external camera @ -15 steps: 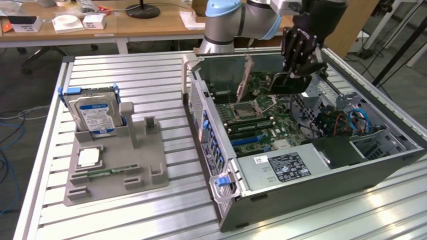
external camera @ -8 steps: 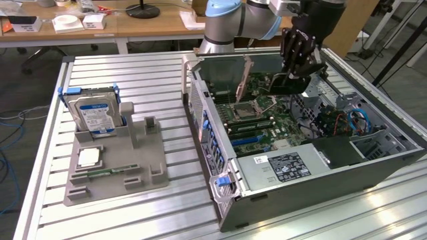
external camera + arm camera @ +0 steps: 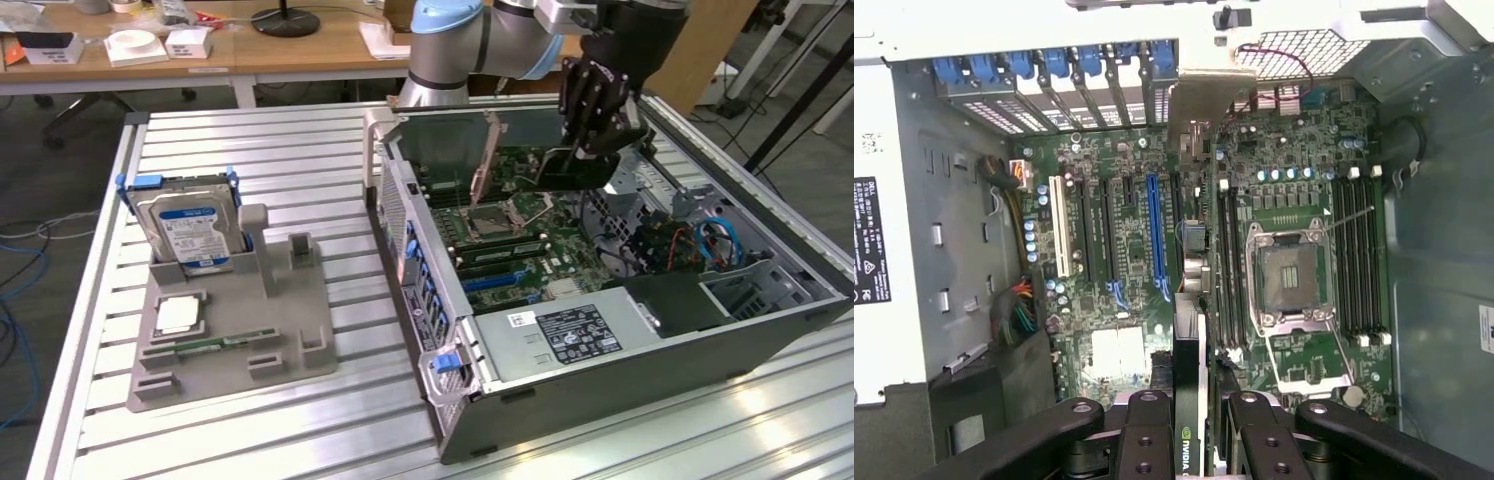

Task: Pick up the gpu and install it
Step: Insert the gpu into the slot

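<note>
The gpu (image 3: 566, 170), a thin black card, hangs inside the open computer case (image 3: 447, 400), just above the motherboard (image 3: 501, 265). My gripper (image 3: 589, 150) is shut on its upper edge. In the wrist view the gpu (image 3: 1190, 350) appears edge-on between my fingers (image 3: 1146, 435), with its long metal bracket (image 3: 1201, 100) toward the rear slot openings. The card runs over the board between the blue expansion slot (image 3: 1154, 235) and the memory slots beside the CPU socket (image 3: 1289, 275). Whether it touches the board I cannot tell.
A grey parts fixture (image 3: 300, 345) at the exterior view's left holds a blue-labelled hard drive (image 3: 187, 225), a processor (image 3: 178, 315) and a green memory stick (image 3: 214, 345). The power supply (image 3: 567, 330) and the drive bay cables (image 3: 714, 240) fill the case's near side.
</note>
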`<state>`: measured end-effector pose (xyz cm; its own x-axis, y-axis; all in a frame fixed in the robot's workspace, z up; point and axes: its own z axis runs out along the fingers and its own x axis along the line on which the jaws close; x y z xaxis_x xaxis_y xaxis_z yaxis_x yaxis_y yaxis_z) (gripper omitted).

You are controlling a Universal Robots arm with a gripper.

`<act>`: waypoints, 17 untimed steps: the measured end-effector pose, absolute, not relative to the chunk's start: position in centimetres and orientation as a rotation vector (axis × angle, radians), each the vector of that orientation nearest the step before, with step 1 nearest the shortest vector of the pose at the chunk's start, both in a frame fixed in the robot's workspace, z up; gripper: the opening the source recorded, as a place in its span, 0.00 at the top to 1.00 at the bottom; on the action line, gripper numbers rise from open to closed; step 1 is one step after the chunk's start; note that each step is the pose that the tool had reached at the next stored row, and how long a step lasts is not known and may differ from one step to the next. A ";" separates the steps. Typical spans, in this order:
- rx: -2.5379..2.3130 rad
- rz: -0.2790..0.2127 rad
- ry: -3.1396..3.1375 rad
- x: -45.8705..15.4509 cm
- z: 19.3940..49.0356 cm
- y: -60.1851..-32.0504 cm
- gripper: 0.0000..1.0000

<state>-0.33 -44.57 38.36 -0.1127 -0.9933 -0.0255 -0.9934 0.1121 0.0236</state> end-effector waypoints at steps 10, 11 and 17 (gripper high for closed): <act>-2.090 0.053 2.340 -0.4 38.3 -44.6 0.74; -2.090 0.053 2.339 -0.4 38.3 -44.6 0.74; -2.089 0.052 2.340 -0.4 37.9 -44.6 0.74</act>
